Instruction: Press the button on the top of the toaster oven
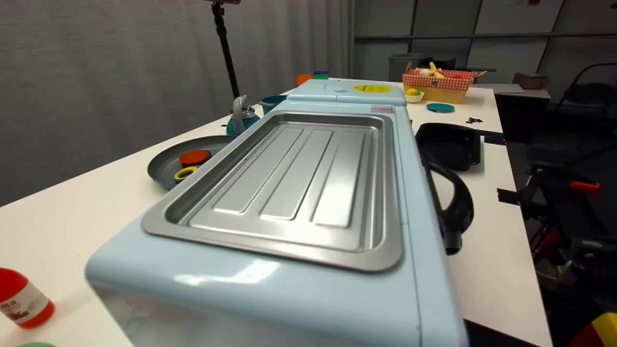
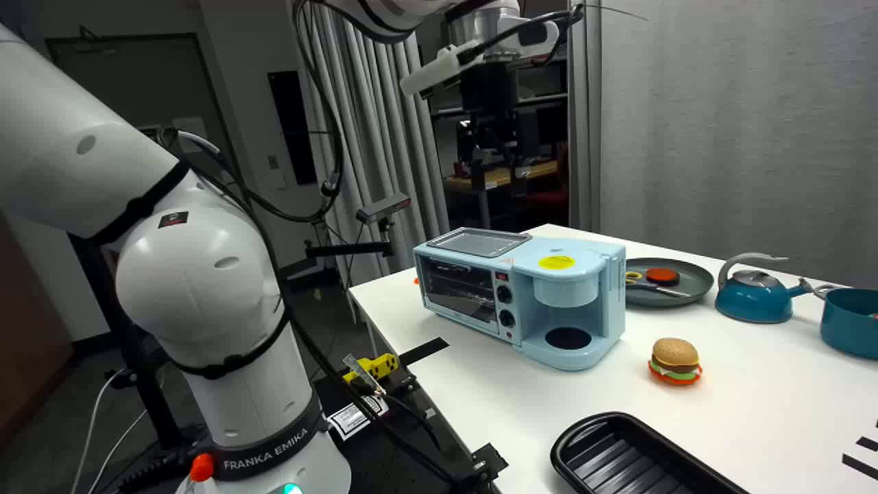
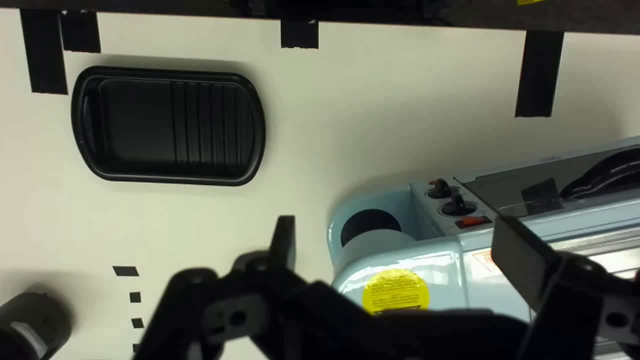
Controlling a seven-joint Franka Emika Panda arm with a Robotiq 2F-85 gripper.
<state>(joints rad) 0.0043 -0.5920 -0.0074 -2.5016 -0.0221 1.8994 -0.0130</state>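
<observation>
The pale-blue toaster oven (image 1: 289,284) stands on the white table with a silver tray (image 1: 294,173) on top; it also shows in an exterior view (image 2: 593,250) and the wrist view (image 3: 445,285). A small round grey button (image 1: 340,90) sits on its top near a yellow sticker (image 2: 556,262). In the wrist view the yellow sticker (image 3: 395,290) is partly covered by my gripper, and the button is hidden. My gripper (image 2: 499,177) is open and empty, high above the oven, pointing down. In the wrist view its fingers (image 3: 392,235) are spread wide.
A black loaf pan (image 3: 167,125) lies near the table edge. A toy burger (image 2: 675,360), a frying pan (image 2: 696,278) holding scissors and a red piece, a kettle (image 2: 758,298) and a pot (image 2: 850,322) stand around the oven. A red bottle (image 1: 24,299) stands nearby.
</observation>
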